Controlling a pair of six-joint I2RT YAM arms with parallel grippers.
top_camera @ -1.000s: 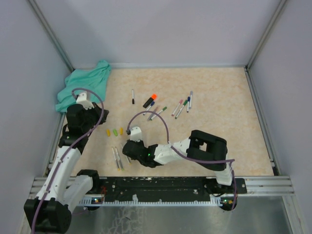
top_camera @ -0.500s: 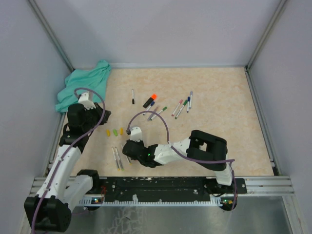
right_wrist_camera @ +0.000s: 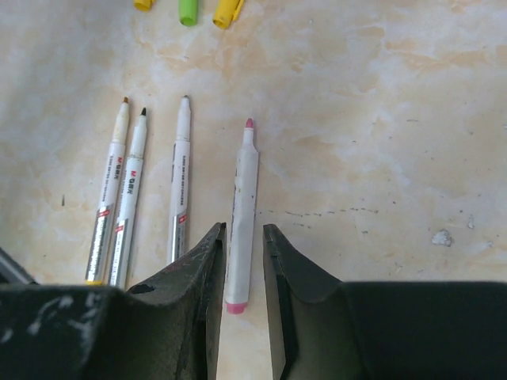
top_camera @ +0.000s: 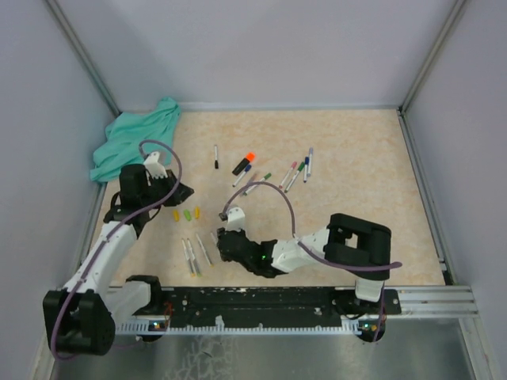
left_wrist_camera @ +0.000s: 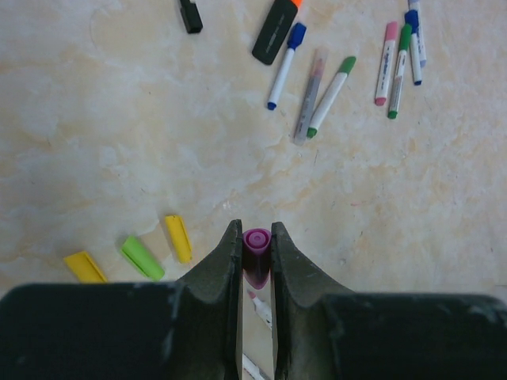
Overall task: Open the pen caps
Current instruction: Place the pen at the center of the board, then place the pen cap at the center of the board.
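Right gripper [right_wrist_camera: 245, 231]: hovering low over the beige marbled table top [top_camera: 356, 198], closest to the arm bases. Its fingers are standing slightly apart and pinching nothing. A white pen barrel with a pink tip [right_wrist_camera: 244, 198], uncapped, is lying flat on the table between them with a sliver of gap on each side.

Just left of it, three more white uncapped barrels [right_wrist_camera: 131, 198] are lying roughly parallel, tips pointing away from the bases.

A little farther out, three loose caps are lying in a short row on the table: a stubby yellow plastic cap [left_wrist_camera: 85, 267], a stubby green plastic cap [left_wrist_camera: 142, 257] and a second yellow cap [left_wrist_camera: 178, 238].

Left gripper [left_wrist_camera: 255, 229]: its fingers are clamping a small purple plastic pen cap [left_wrist_camera: 256, 241], open end facing outward, held above the table near that row.

Beyond, capped pens are lying scattered:
- a black highlighter with a bright orange cap [left_wrist_camera: 275, 36]
- a blue-capped white pen [left_wrist_camera: 283, 59] beside it
- a grey pen [left_wrist_camera: 309, 99]
- a green-capped white pen [left_wrist_camera: 331, 95]
- a close cluster of four pens [left_wrist_camera: 398, 75] capped pink, green, blue and a second bluish one
- a black-capped white pen [top_camera: 215, 156], lying apart to the left

A crumpled teal cloth [top_camera: 131, 142] is lying in the far left corner.
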